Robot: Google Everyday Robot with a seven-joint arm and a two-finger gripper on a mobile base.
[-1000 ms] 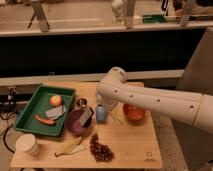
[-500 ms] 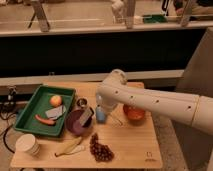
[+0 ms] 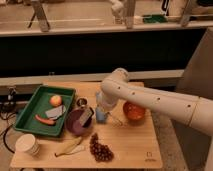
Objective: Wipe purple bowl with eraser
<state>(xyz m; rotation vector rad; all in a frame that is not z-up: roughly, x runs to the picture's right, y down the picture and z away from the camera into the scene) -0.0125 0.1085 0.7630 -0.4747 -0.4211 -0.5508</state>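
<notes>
Nearest us, on the pale wooden table (image 3: 130, 145), a knobbly cluster of dark grapes (image 3: 101, 149) lies in front of the gripper. A limp yellow banana peel (image 3: 70, 146) and a white paper cup (image 3: 27, 145) sit further off to the left as we see it.

The round, shallow purple bowl (image 3: 75, 124) stands just left of the gripper. The eraser (image 3: 86, 116), a narrow grey block, lies aslant in the bowl at the rim nearest the gripper.

The gripper (image 3: 102, 113) hangs from the smooth white arm (image 3: 150, 100), low over the table above a light blue piece (image 3: 102, 119). We cannot tell whether it is spread or pressed together.

A glossy orange bowl (image 3: 134, 111) sits just to the right. Further left, the green plastic tray (image 3: 30, 107) holds a round peach-coloured fruit (image 3: 56, 100) and a flat grey pad (image 3: 55, 112).
</notes>
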